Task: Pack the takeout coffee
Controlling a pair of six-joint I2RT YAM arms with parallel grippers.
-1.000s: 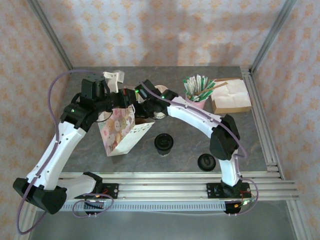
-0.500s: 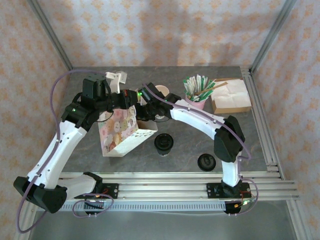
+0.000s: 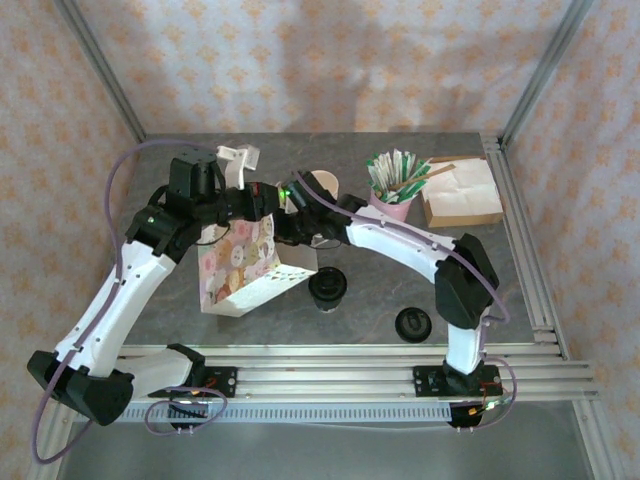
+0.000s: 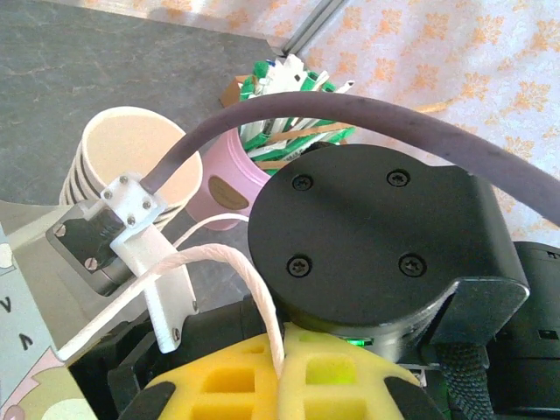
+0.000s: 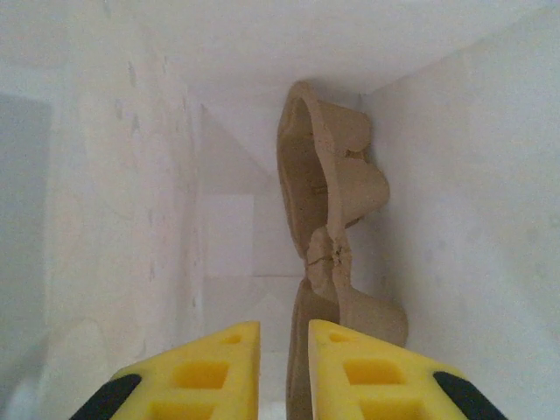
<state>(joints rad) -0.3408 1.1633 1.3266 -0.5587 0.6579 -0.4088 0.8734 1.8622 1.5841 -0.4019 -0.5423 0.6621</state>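
Left gripper (image 4: pixel 282 367) pinches the handle (image 4: pixel 260 289) of the bag (image 3: pixel 237 262); right gripper (image 5: pixel 284 350), barely parted and empty, sits inside the bag by a carrier (image 5: pixel 337 192); the coffee (image 3: pixel 328 285) stands just beside the bag; probably light, crushable, spillable; grip mid-wall, gently, upright.

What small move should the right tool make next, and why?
Probably back the right tool out of the paper bag: its jaws stand slightly apart and hold nothing, the cardboard carrier already sits inside, and the takeout coffee stands outside on the table. The left tool grips the string handle.
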